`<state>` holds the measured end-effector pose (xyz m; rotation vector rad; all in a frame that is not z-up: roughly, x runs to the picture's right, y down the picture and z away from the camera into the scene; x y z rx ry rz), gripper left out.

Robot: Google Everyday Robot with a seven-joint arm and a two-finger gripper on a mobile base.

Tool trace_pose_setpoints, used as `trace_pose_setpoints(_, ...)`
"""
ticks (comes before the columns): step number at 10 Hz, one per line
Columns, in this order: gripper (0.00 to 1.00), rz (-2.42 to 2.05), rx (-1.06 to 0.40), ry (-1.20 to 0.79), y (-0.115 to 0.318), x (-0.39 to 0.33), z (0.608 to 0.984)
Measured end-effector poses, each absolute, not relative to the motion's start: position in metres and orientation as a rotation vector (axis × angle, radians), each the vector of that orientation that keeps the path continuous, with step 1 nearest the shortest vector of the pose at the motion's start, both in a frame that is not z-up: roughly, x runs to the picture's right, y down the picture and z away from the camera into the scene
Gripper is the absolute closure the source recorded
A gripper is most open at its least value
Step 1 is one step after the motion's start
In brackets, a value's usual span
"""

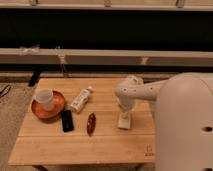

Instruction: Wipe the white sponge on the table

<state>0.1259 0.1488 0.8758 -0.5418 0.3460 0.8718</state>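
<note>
claw (124, 114) hidden behind arm, above white sponge (124, 121).

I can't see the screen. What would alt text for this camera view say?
A white robot arm's pincer presses down on a small cream rectangular sponge on a light wooden slatted table; to its left lie a dark red oblong object and a black phone.

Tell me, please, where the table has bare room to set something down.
The table is bare along its front strip, below the phone and red object. The left-middle is crowded: bowl, bottle. The gripper is over the white sponge at right.
</note>
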Motion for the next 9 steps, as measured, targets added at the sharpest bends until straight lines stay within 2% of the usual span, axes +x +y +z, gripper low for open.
trace_pose_setpoints(9,1.00,0.824,-0.552,0.292,0.139,0.106,0.885)
